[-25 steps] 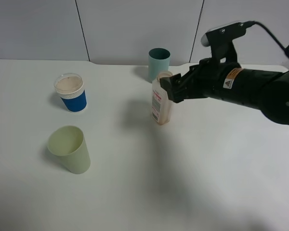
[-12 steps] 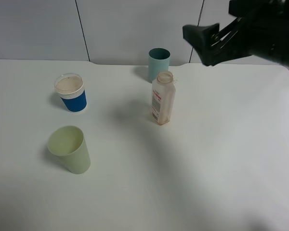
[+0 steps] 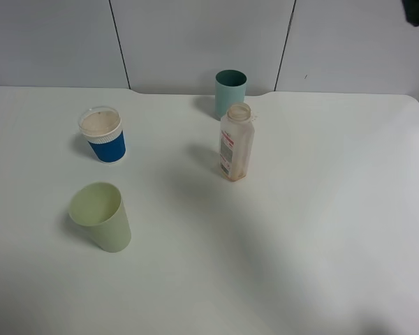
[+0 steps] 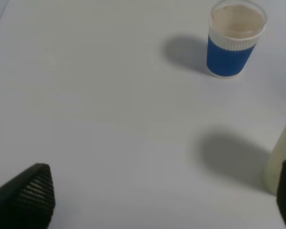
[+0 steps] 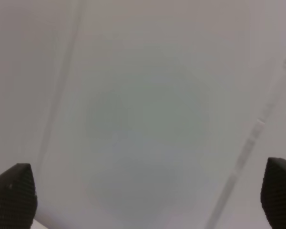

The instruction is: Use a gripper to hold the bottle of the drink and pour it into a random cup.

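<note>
With both black two-finger grippers' jaws spread and empty, you risk toppling the clear squarish brown-drink bottle [image 3: 236, 142] onto the teal-green tumbler [image 3: 230, 92] at its twelve o'clock.

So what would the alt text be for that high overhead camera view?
A small bottle of brown drink stands upright mid-table, just in front of a teal cup. A blue-sleeved lidded cup and pale green cup stand left.
</note>
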`<state>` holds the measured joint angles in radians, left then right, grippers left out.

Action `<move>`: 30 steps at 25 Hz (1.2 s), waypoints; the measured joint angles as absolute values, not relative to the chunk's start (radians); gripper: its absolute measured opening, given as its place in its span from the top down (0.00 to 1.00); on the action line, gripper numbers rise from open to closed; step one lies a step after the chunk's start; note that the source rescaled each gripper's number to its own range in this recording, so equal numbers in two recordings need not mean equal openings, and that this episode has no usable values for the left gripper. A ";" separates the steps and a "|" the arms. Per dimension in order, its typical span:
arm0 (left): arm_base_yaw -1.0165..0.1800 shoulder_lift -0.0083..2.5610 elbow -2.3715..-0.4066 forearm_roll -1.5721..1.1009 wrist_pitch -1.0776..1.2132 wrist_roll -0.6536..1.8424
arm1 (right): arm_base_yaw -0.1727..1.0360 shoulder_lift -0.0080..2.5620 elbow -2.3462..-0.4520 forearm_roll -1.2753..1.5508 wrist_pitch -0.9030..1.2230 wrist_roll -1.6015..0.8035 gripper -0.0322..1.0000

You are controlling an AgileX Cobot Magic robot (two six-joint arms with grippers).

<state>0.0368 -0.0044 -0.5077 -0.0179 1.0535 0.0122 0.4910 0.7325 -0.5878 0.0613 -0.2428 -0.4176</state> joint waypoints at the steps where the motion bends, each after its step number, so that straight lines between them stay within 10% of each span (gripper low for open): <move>1: 0.037 -0.004 -0.508 -0.018 1.053 0.012 | 0.462 0.715 -0.588 0.058 -0.214 -0.413 0.09; 14: 0.037 -0.004 -0.508 -0.019 1.053 0.012 | 0.062 0.472 -0.698 -0.031 0.300 -0.215 0.08; 30: 0.037 -0.004 -0.508 -0.019 1.053 0.012 | 0.007 0.088 -0.718 -0.085 0.830 -0.188 0.08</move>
